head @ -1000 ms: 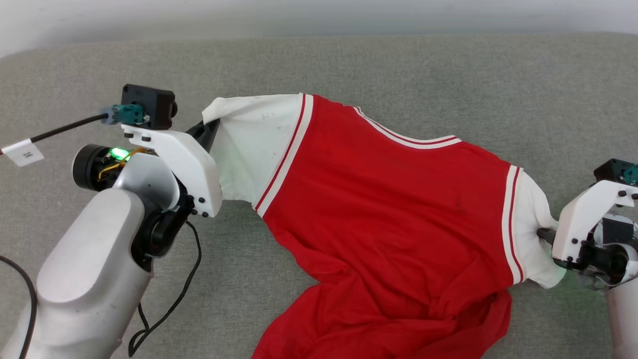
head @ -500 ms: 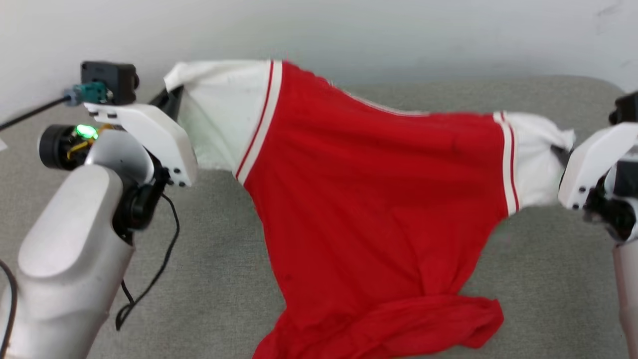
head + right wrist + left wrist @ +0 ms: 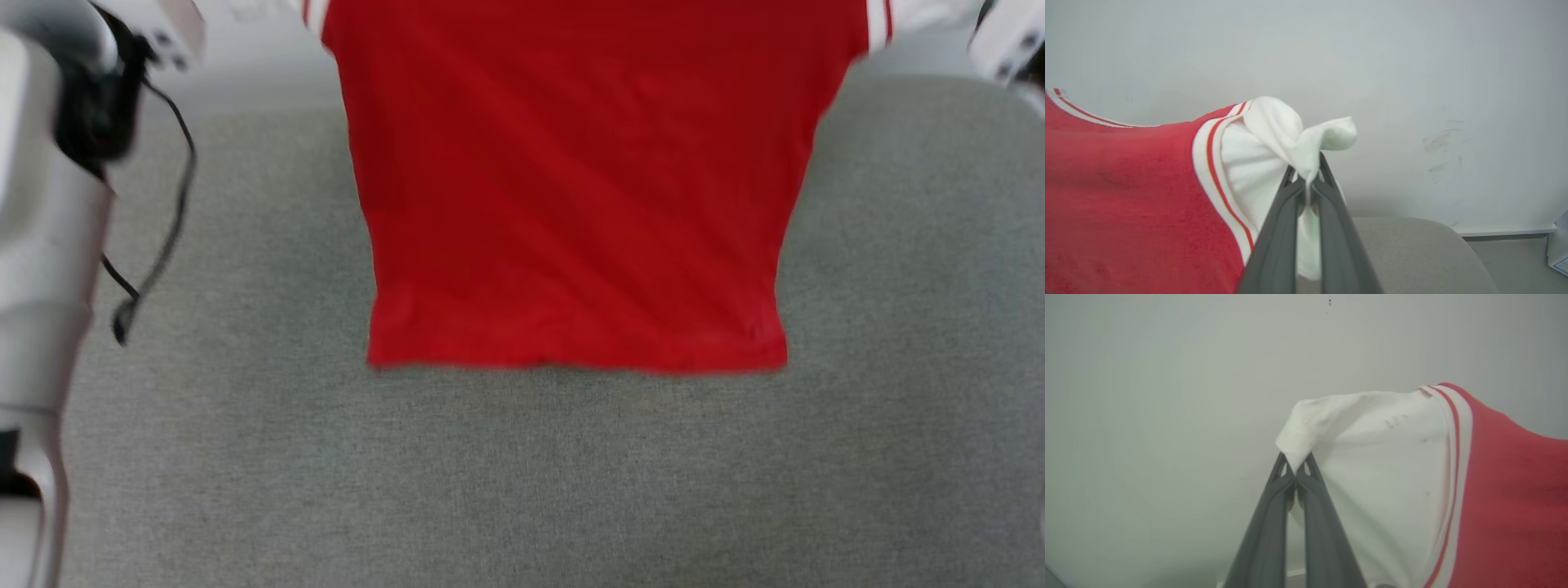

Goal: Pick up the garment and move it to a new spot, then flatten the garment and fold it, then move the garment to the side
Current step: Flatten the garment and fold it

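Observation:
The garment (image 3: 571, 188), a red jersey with white sleeves and striped trim, hangs stretched between my two arms, its straight bottom hem just above the grey cushion (image 3: 522, 474). In the left wrist view my left gripper (image 3: 1295, 467) is shut on the tip of one white sleeve (image 3: 1372, 457). My right gripper (image 3: 1306, 175) is shut on the bunched end of the other white sleeve (image 3: 1274, 134). The head view is blurred; my left forearm (image 3: 41, 245) stands along its left edge and part of my right gripper housing (image 3: 1008, 37) sits at the top right. The numerals are hidden.
A pale wall (image 3: 1167, 396) stands behind the garment. A black cable (image 3: 163, 204) dangles from my left arm. The grey cushion's rounded corner (image 3: 1412, 249) and a strip of floor with a white baseboard (image 3: 1506, 230) lie at the right.
Both arms have lifted the garment off the cushion. It was half crumpled on the surface and now hangs flat and straight. The head view has also shifted.

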